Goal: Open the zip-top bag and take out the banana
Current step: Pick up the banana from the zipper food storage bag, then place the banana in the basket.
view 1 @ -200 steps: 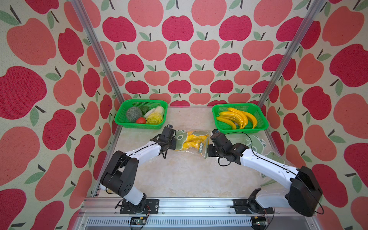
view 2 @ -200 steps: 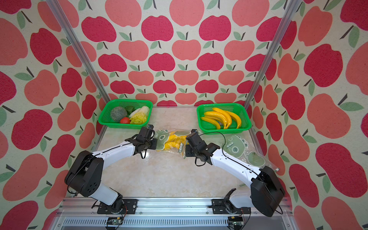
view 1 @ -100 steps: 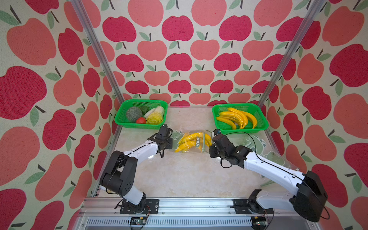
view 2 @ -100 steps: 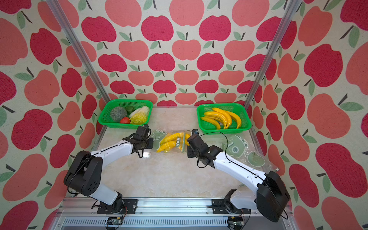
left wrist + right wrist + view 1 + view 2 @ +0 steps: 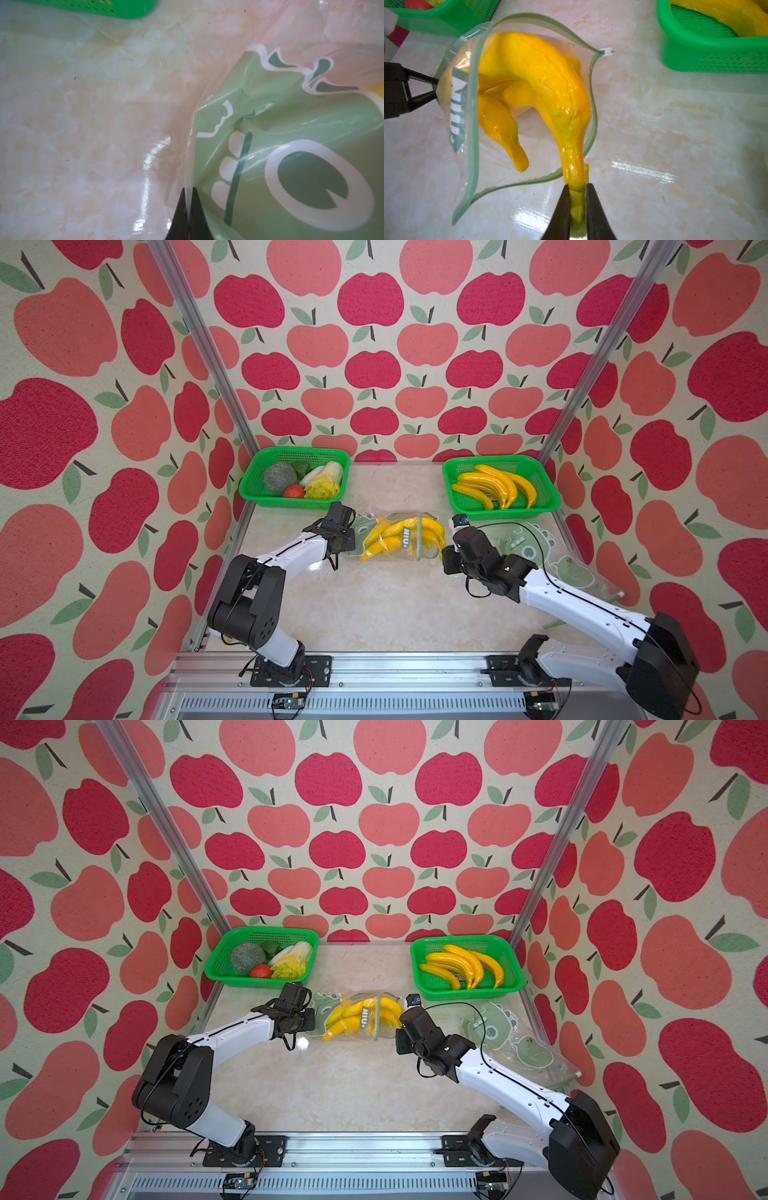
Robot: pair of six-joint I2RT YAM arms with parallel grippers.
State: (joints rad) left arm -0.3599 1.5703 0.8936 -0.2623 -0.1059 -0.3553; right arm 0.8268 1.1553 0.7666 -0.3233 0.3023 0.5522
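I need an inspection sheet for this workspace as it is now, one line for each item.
Surface: pale marble-look table, glossy, no spill seen.
Job's things: zip-top bag, mouth open toward the right arm; banana bunch inside, its stem poking out of the mouth.
Clutter: vegetable basket and banana basket at the back; printed bags beside the right arm.
Grippers: left gripper shut on the bag's closed end; right gripper shut on the banana stem.
Cables: black cable loops above the right arm, apart from the zip-top bag.
Surroundings: apple-print walls, metal posts.
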